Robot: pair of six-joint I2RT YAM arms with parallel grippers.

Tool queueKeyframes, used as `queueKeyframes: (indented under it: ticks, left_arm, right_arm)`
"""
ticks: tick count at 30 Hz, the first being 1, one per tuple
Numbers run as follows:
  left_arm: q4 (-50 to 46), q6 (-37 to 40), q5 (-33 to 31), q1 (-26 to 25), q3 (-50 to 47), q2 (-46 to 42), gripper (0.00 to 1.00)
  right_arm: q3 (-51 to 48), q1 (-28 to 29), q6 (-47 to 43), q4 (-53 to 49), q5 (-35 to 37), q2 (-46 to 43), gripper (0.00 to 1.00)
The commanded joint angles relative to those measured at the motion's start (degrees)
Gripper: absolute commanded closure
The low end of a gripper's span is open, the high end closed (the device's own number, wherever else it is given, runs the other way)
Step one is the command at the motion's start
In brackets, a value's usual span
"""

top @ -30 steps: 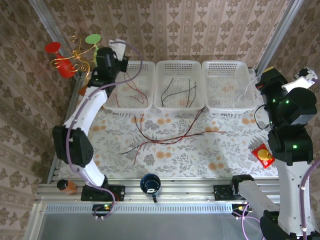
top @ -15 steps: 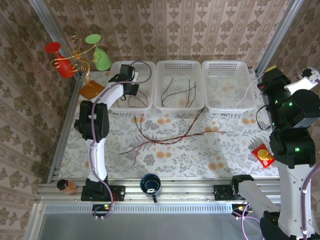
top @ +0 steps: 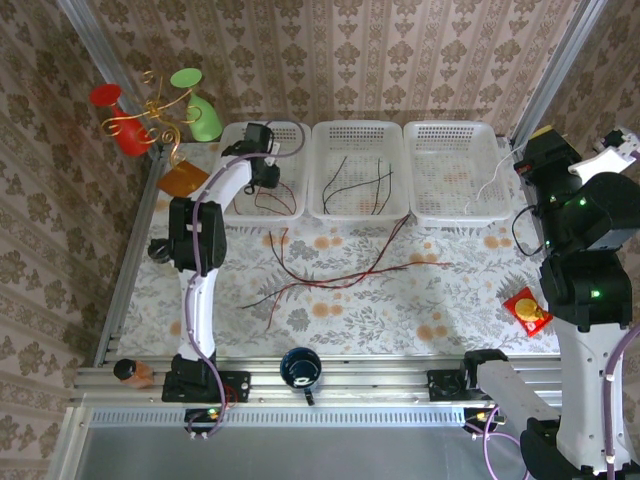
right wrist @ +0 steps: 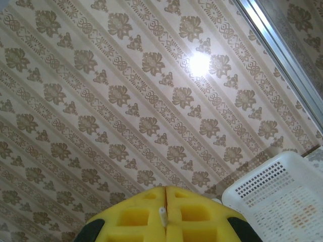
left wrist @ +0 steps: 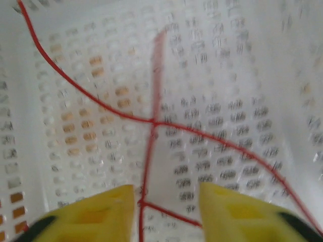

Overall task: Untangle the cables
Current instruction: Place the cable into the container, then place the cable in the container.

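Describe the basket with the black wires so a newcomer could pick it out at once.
Three white perforated plastic baskets stand in a row along the far edge of the floral-patterned table. Take the middle basket: it holds loose thin black wires, whereas the left basket holds red wires and the right basket has a white cable draped over its right rim.

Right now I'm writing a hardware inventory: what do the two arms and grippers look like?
The left arm and right arm have white links, black joints and purple cables; green lights glow on the right one's joints. The left gripper and right gripper have blocky yellow fingers.
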Motion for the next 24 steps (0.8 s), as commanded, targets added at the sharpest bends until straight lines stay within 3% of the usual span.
queueKeyframes:
  ticks: [1,5,12,24]
  left_arm:
    - [-5.7,-0.1,1.9,0.9,7.5,2.7,0.44]
    - [-5.5,0.3,1.0,0.8,8.8,0.3,0.31]
    - [-4.7,0.7,2.2,0.1,6.6,-8.8,0.28]
    - [13.5,-3.3,7.2,-8.4,-28.9,-37.7,0.26]
  right_arm:
    - [1.5,-0.2,-1.0,0.6,-0.3,0.3,1.0]
    - [3.0,-0.2,-1.3,1.7,0.1,1.2,1.0]
    - [7.2,-0.2,-3.5,3.8,-0.3,6.0,1.0]
    - [20.4,-0.2,-6.6,8.8,-0.3,20.5,1.0]
